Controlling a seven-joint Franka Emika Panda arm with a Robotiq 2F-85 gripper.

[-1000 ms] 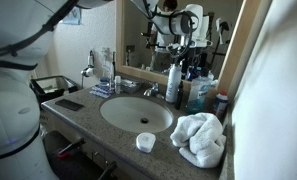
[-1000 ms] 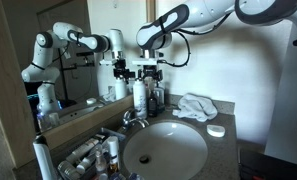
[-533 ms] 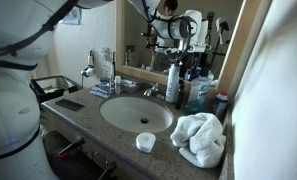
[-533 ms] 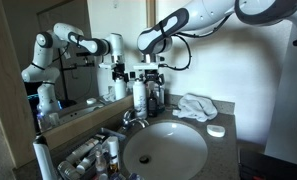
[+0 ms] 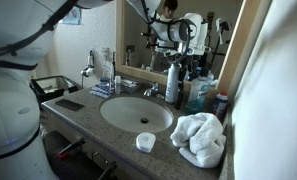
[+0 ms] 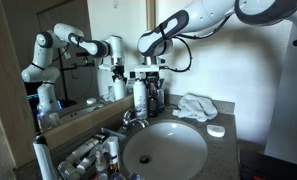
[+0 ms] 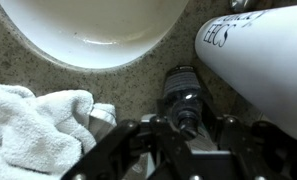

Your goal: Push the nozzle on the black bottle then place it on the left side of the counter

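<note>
Black bottle (image 7: 181,85) sits under the gripper (image 7: 188,126), nozzle (image 7: 188,106) between the jaws, white bottle (image 7: 258,60) at its two o'clock; whether they pinch it I cannot tell.

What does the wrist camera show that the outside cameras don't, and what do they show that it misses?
Only the wrist view: the nozzle from straight above, between the fingers of the gripper, and dark lettering on the white bottle. Only an exterior view: the whole chrome faucet, the mirror, the robot arm and a small white round object. Both: the black bottle, white bottle, white towel, sink basin and speckled counter.
</note>
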